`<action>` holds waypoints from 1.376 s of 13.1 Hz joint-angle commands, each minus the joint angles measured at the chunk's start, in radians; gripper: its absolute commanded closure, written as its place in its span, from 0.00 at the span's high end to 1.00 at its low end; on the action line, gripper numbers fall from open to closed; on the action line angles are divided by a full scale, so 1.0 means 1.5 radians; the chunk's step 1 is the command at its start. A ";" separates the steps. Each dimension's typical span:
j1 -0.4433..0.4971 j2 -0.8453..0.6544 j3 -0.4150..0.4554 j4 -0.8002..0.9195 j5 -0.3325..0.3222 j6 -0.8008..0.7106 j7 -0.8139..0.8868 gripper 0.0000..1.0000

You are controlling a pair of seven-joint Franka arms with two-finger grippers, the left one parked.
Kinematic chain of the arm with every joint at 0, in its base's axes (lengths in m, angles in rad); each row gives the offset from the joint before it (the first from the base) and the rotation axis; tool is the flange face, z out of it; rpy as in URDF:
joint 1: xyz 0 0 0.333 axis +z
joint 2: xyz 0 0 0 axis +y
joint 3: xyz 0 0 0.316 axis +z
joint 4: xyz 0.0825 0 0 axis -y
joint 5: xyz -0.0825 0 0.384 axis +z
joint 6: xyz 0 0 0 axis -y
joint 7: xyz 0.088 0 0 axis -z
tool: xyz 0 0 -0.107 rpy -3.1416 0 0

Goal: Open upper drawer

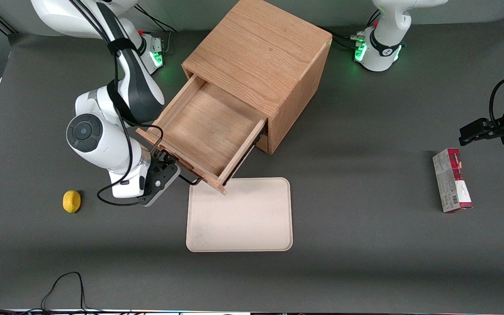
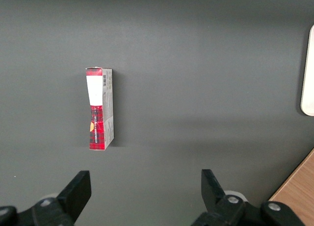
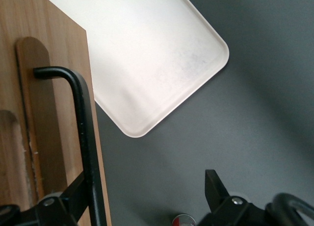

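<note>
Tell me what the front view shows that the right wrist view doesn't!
Only the front view shows the whole cabinet, the bare inside of the pulled-out upper drawer, a lemon toward the working arm's end of the table, and a red box toward the parked arm's end.

Only the right wrist view shows the black handle up close, with the gripper open and one finger right at the bar.

Both show the drawer front, the gripper at it, the tray and the grey table.

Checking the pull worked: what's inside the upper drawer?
The upper drawer shows only bare wood; its innermost part stays covered by the cabinet. The gripper is at its handle.
</note>
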 commanded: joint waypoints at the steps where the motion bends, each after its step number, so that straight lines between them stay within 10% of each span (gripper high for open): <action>1: -0.019 0.022 0.000 0.037 -0.003 -0.015 -0.019 1.00; 18: -0.075 -0.008 -0.013 0.231 0.004 -0.238 0.013 1.00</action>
